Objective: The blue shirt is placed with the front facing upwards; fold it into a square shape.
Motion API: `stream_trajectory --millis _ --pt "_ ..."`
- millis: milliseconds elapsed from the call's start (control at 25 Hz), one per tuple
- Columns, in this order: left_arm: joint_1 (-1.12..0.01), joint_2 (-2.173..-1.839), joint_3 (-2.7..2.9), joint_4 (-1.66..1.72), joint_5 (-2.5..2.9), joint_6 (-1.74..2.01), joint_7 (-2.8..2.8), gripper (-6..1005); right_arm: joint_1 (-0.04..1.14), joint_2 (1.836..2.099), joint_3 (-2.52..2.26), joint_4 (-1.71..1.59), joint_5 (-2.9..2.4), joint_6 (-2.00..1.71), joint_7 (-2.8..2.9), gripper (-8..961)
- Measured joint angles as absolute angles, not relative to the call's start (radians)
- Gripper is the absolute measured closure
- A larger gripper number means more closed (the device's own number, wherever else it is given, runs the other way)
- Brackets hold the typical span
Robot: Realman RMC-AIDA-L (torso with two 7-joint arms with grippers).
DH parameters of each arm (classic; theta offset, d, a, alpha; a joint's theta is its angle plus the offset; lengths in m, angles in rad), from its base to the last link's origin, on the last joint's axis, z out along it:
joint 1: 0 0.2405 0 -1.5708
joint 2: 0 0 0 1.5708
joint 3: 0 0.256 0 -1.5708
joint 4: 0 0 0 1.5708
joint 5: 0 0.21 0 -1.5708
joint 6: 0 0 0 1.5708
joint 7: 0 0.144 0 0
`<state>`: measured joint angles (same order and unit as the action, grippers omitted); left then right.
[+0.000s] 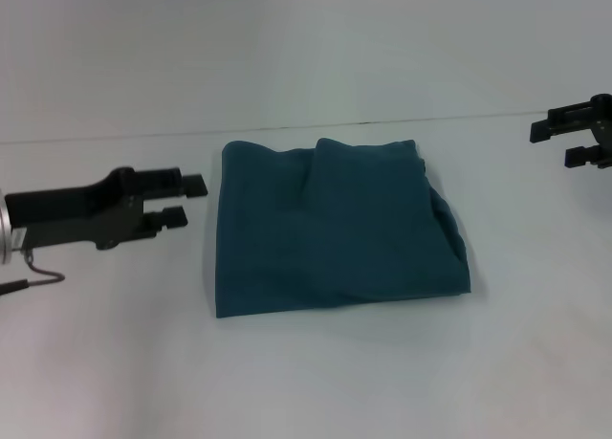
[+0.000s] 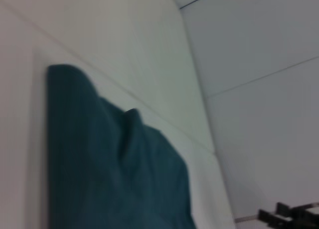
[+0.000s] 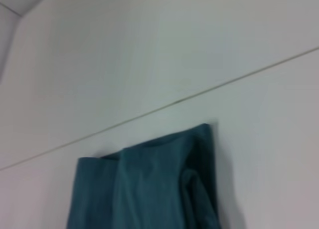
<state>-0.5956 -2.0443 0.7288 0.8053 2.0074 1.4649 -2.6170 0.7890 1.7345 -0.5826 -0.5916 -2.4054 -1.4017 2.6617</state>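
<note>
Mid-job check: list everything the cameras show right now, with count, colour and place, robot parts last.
blue shirt: one, dark teal-blue, folded into a rough square at the middle of the table, no lettering showing.
table: one, white, under the shirt, with a thin dark seam line running across behind it.
cable: one, dark, thin, beside the left arm at the head view's left edge.
left gripper: one, black, fingers apart, just left of the shirt, holding nothing.
right gripper: one, black, fingers apart, off the shirt's far right, holding nothing.
</note>
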Motion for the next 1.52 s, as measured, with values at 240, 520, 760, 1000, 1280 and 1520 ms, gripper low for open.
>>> stream_trajectory --millis 240,520,760,1000,1280,1520 --pt "-0.604 -2.043 0.735 0.755 2.071 1.410 -2.608 369 0.824 1.711 -0.583 -0.594 -2.469 -1.403 2.722 159" --pt "-0.644 -2.054 0.819 0.715 2.118 1.316 -2.598 366 0.826 1.699 -0.583 -0.595 -2.472 -1.408 2.746 159" --pt "-0.708 -2.054 0.849 0.646 2.168 1.194 -2.526 364 0.827 1.700 -0.583 -0.595 -2.474 -1.419 2.741 159" --pt "-0.750 -2.057 0.909 0.599 2.189 1.088 -2.486 361 0.827 1.703 -0.585 -0.595 -2.475 -1.418 2.737 159" --pt "-0.771 -2.060 0.923 0.589 2.225 1.049 -2.537 207 0.827 1.706 -0.585 -0.595 -2.474 -1.413 2.728 159" --pt "-0.797 -2.070 0.929 0.544 2.228 1.004 -2.538 105 0.829 1.707 -0.585 -0.595 -2.474 -1.409 2.728 159"
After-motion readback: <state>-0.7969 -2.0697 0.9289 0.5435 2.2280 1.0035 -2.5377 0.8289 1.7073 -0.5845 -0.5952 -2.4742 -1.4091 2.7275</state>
